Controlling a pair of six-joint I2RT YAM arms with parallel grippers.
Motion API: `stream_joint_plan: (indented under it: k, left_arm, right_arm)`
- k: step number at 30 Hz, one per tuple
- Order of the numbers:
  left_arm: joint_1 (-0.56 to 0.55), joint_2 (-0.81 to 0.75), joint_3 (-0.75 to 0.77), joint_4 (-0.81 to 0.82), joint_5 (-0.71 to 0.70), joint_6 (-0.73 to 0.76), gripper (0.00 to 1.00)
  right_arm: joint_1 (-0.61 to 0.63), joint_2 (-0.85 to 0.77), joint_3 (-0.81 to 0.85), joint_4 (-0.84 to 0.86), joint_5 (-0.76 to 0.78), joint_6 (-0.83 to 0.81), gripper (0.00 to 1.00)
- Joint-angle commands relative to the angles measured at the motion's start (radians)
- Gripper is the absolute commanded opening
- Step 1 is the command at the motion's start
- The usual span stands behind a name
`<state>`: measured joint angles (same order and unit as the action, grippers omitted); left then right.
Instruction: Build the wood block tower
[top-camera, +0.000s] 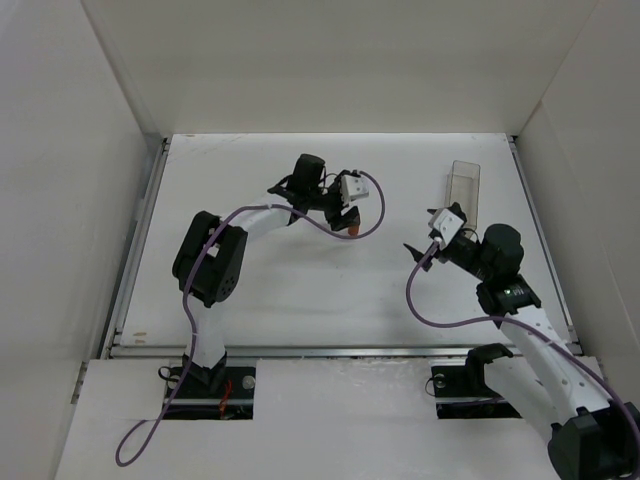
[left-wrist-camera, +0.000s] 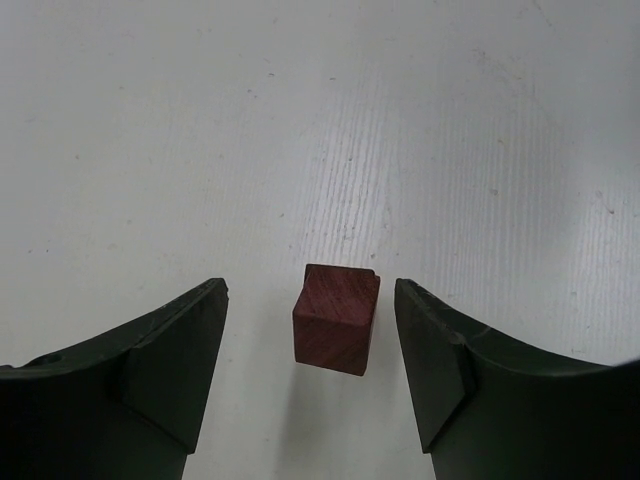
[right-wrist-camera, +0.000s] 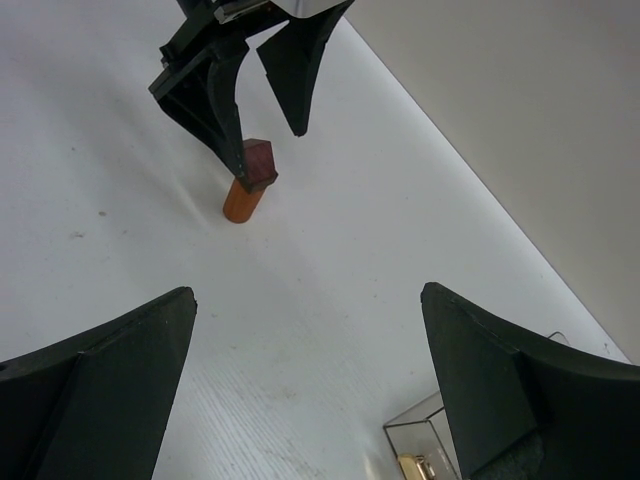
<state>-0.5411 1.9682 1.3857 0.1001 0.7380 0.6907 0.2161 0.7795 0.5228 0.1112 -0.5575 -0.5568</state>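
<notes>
From the left wrist, the dark reddish-brown wooden cube covers whatever stands beneath it, and both black fingers of the left gripper are cut off by the bottom edge. From above, that gripper hides the cube, and the orange-brown short wooden cylinder shows only as a speck. From the right wrist, one left finger overlaps the cube's side, so contact cannot be told. The right gripper runs off the lower corners. The clear plastic rectangular container is cut by the bottom edge, and the small yellowish thing inside it is unreadable.
</notes>
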Motion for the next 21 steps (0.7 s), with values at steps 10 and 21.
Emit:
stream_joint_plan:
  k: [10, 21]
  left_arm:
    - [0.006, -0.080, 0.087, -0.103, 0.064, 0.012, 0.78]
    - [0.053, -0.183, 0.142, -0.165, 0.106, -0.121, 0.84]
  right_arm:
    - [-0.006, 0.079, 0.195, -0.033, 0.111, 0.185, 1.00]
    - [-0.006, 0.408, 0.672, -0.327, 0.090, 0.246, 1.00]
